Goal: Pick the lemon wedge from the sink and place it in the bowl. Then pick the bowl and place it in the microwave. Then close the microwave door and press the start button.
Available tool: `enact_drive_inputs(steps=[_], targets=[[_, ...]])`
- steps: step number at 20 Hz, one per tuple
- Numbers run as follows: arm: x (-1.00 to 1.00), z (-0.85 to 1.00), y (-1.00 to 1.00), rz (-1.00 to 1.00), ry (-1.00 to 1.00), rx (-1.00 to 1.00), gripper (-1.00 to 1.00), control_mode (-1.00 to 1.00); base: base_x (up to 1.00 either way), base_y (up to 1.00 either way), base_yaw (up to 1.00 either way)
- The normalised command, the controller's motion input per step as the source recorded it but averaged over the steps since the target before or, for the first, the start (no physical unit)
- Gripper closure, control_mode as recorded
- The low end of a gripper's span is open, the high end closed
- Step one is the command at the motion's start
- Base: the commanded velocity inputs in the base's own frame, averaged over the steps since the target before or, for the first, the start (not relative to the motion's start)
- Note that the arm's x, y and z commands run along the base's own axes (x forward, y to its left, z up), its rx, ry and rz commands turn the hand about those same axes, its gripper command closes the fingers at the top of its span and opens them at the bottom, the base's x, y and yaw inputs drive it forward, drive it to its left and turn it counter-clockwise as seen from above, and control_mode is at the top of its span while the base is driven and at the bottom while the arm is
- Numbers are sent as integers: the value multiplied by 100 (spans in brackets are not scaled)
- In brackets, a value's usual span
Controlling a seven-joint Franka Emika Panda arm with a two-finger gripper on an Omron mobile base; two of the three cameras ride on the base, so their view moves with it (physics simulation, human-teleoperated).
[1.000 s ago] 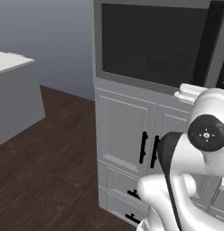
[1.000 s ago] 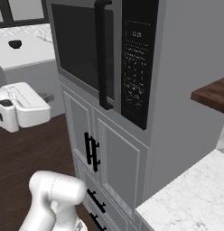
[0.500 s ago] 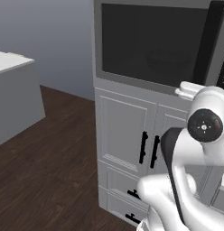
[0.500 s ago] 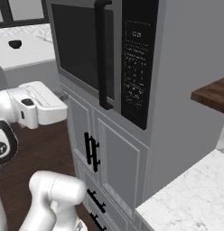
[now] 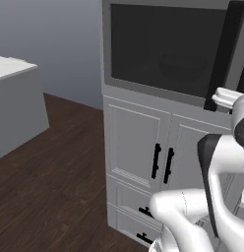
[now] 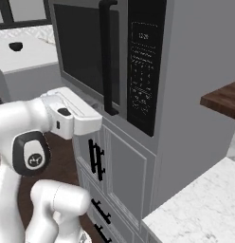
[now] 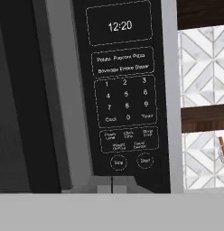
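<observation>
The microwave (image 6: 138, 28) sits built in above the cabinets. The microwave door (image 5: 166, 47), with its dark glass pane, is closed, and its black handle (image 6: 107, 57) runs down beside the control strip (image 6: 140, 71). In the hand view the keypad (image 7: 125, 90) reads 12:20, with the start button (image 7: 145, 160) at the lower right. My gripper (image 7: 112, 184) is shut and empty, a short way from the strip, just below the buttons. The white hand (image 6: 74, 116) hangs in front of the door's lower edge. The lemon wedge is out of view.
Grey cabinet doors with black handles (image 5: 162, 162) stand under the microwave, with drawers below. A marble counter (image 6: 200, 213) lies at the lower right and a wooden shelf (image 6: 223, 97) above it. A pale island (image 5: 11, 98) stands left over dark wood floor (image 5: 55, 172).
The arm has swung the hand rightward and closer to the microwave front. The gripper stays shut and the door stays closed.
</observation>
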Motion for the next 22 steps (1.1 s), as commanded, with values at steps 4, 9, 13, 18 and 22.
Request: enact_drive_inputs(steps=[4, 9, 13, 18, 22], targets=[[0, -10, -47, 2, -4, 0, 100, -100, 0, 0, 0], [0, -20, -32, 2, -2, 0, 100, -100, 0, 0, 0], [2, -27, -30, 3, 0, 0, 100, -100, 0, 0, 0], [13, -12, -29, 3, 0, 0, 100, -100, 0, 0, 0], [15, -6, -24, 4, 0, 0, 100, -100, 0, 0, 0]])
